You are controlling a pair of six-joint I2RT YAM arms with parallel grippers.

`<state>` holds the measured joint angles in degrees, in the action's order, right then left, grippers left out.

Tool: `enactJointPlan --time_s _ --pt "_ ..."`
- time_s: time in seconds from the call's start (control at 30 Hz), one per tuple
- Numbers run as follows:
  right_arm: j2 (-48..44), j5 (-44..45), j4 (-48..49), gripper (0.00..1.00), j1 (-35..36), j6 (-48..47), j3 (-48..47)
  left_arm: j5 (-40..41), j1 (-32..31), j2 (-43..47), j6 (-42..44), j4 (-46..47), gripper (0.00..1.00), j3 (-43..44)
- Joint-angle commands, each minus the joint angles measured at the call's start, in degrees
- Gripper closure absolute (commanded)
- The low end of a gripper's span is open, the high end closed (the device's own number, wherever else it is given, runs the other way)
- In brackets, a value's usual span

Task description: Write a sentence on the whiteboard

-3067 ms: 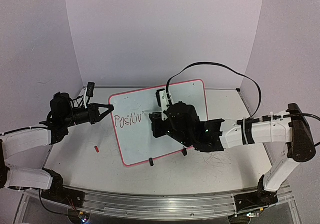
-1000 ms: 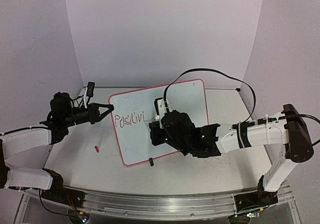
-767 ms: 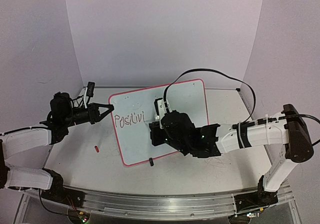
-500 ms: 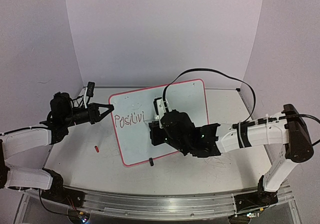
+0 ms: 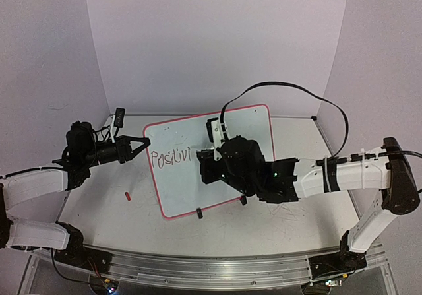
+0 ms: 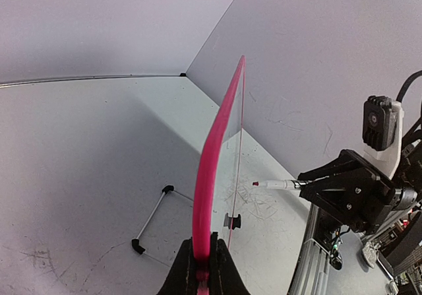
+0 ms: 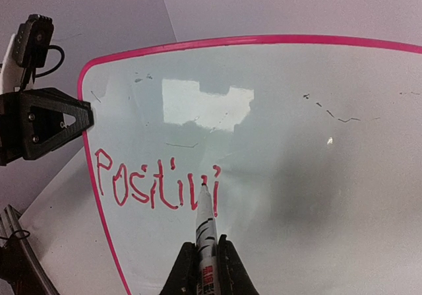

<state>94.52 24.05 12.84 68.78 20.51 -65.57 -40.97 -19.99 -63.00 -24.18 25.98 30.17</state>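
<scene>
Two claws clamped: left claw [image 6: 201, 268] pinches the left rim of the whiteboard [image 5: 247, 120], propped mid bench [image 5: 99, 202], thin, stiff, light, slick, probably skidding unless held there; right claw [image 7: 201, 262] grips the marker [image 7: 206, 226] at the sentence [image 7: 155, 186].

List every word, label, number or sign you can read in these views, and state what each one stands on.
"Positivi": red handwritten marker lettering, an unfinished word, on the glossy white rectangular whiteboard with a pink-red rim.
Red print on the barrel of the white marker pen: too blurred to read.
Nothing else is legible in any view; the faint dark specks on the board are smudges, not text.
</scene>
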Motion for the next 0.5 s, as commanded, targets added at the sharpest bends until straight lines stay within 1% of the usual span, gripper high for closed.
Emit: enactJointPlan --time_s 0.0,0.13,0.47 --pt "0.63 2.12 1.58 1.0 -0.91 -1.84 -3.48 -0.58 -0.49 0.76 2.04 1.54 1.0 1.25" --pt "1.06 2.84 1.57 1.0 -1.39 -1.97 -3.82 -0.59 -0.5 0.54 2.04 1.48 1.0 1.12" --pt "3.18 1.52 1.48 1.0 -2.2 -2.23 -5.36 -0.69 -0.49 0.14 2.3 1.51 1.0 1.21"
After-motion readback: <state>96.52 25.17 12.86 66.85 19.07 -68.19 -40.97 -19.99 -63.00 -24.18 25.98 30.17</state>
